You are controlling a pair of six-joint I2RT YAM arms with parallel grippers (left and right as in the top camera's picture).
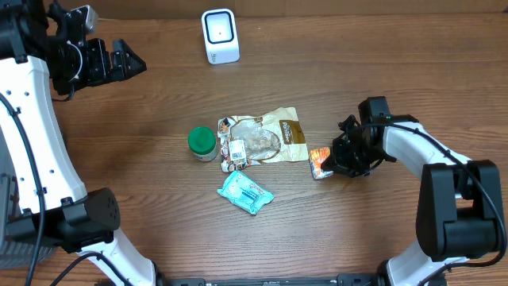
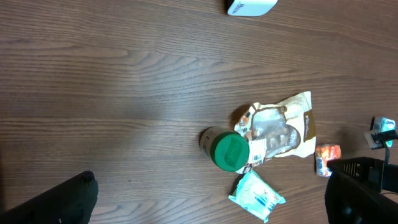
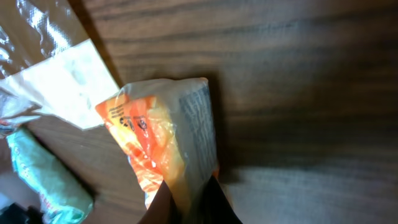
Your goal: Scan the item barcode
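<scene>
the right gripper (image 1: 333, 161) is pinched shut on one end of the small orange plastic packet (image 1: 320, 163), just right of the brown-and-clear foil pouch (image 1: 270, 137). lift it clear, keeping its printed white side flat and turned toward the white boxy scanner (image 1: 220, 36) at the far edge. the left gripper (image 1: 133, 62) gapes wide, empty.

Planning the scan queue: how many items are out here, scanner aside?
5: a green-lidded jar left of centre; a clear-and-brown pouch beside it; a teal packet below that; an orange packet in the right gripper; another teal packet by the right arm. Pouch may hide more.
</scene>
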